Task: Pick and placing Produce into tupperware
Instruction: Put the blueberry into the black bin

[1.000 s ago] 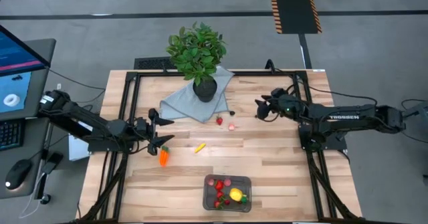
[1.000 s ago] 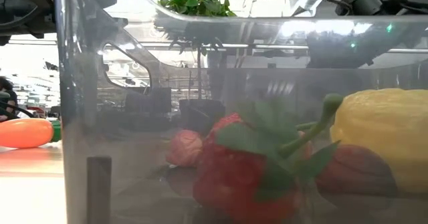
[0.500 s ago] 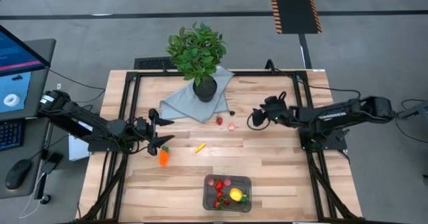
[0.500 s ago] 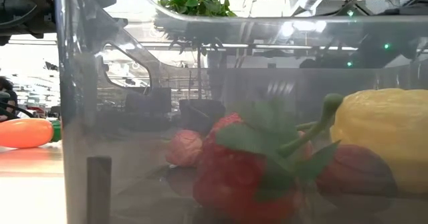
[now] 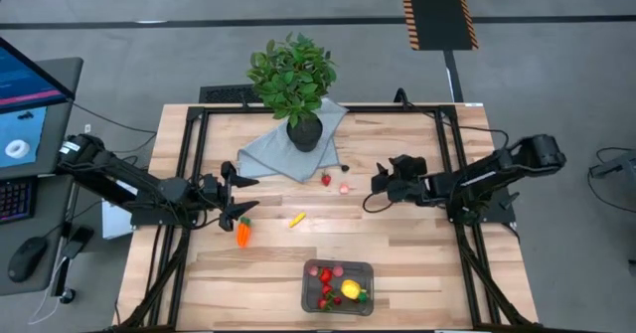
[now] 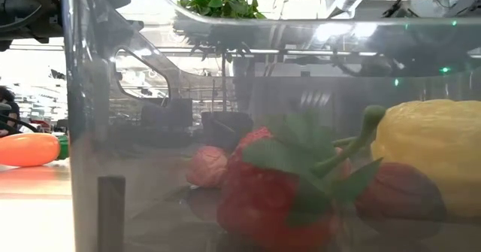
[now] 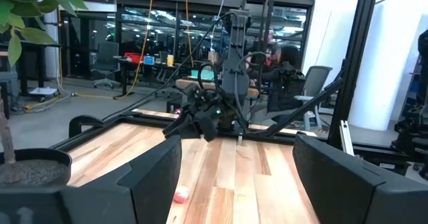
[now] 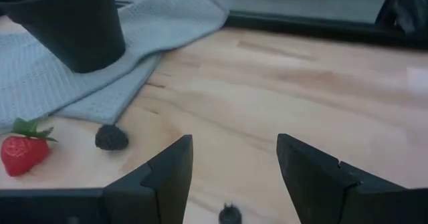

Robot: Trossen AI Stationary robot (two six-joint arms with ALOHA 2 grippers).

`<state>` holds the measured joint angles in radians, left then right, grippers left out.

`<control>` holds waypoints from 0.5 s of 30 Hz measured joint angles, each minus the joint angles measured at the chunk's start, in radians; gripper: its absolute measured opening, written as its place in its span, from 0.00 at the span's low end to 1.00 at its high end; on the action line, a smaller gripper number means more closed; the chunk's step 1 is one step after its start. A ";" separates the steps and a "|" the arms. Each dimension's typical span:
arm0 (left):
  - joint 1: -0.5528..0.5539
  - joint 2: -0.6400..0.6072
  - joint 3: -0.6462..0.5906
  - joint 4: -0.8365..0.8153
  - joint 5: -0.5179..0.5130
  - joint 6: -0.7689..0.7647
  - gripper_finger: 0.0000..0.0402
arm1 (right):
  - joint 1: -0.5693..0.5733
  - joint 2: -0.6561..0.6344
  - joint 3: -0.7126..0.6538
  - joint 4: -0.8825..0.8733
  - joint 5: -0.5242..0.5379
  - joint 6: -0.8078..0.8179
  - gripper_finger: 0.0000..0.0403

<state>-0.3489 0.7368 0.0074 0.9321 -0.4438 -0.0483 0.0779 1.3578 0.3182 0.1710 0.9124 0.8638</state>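
Note:
The tupperware [image 5: 338, 286] stands near the table's near edge and holds a lemon [image 6: 432, 162], a strawberry [image 6: 274, 195] and berries. Loose on the wood lie a carrot [image 5: 242, 234], a yellow banana [image 5: 296, 220], a strawberry [image 5: 326, 180], a pink berry [image 5: 345, 187] and a dark berry [image 8: 112, 137]. My right gripper [image 5: 381, 182] hangs open, low over the table, just right of the pink berry and tipped downward. My left gripper [image 5: 243, 195] waits open above the carrot at the left, pointing toward the table's right.
A leafy plant in a black pot [image 5: 302, 132] stands on a blue-grey cloth [image 5: 268, 154] at the far middle. Black frame rails [image 5: 189, 174] run along the table's left and right sides. Bare wood lies between the loose produce and the tupperware.
My right gripper has come down and a little toward the near edge, closing on the loose strawberry and pink berry, and has tipped further downward while its arm swung round. Its fingers stay as wide apart as before. The produce has not moved.

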 joint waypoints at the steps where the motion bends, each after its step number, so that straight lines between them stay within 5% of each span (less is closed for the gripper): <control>1: 0.000 0.000 0.000 0.000 0.000 0.000 0.68 | 0.006 0.015 0.000 -0.001 -0.009 0.019 0.59; 15: 0.000 0.000 -0.001 0.001 0.003 0.000 0.68 | 0.071 0.102 0.000 -0.013 -0.102 0.143 0.59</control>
<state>-0.3489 0.7368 0.0067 0.9329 -0.4408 -0.0480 0.1486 1.4601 0.3180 0.1581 0.8108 1.0065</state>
